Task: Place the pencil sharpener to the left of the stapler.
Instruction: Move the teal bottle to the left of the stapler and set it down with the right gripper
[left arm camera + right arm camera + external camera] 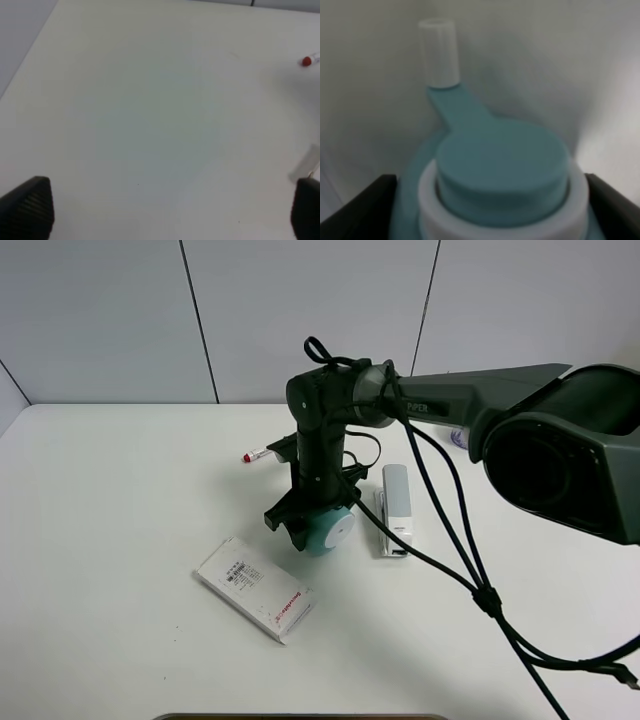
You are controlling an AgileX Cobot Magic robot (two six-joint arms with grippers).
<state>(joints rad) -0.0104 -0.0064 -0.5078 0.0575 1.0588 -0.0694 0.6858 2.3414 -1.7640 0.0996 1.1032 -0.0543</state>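
Between the right fingers (281,518), in the high view, sits the pencil sharpener (330,531), its pale round face turned outward. The arm reaches in over the middle of the counter (120,500), and the fingers pinch the teal body from both sides. Just beyond the fingers on their outer side lies the stapler (395,508), close to the sharpener but not touching it. The sharpener therefore already hangs on the stapler's left, which is likely why it is held low here. Whether its base touches the counter cannot be told. A white labelled box (255,588) lies near the fingers on the near side, and a red-capped marker (254,454) lies behind them. Both are clear of the spot.

From the left wrist, the left fingers (30,207) are spread wide with only bare counter (150,120) between them. The red marker cap (306,61) shows far ahead of them. This arm looks parked out of the way.

From the right wrist, the right fingers (357,210) press on either side of the pencil sharpener (500,170). Its white-tipped handle (438,52) points away past them. A grip across the barrel keeps the handle free and the round body from rolling. What remains, by my judgement, is to settle it and let go.
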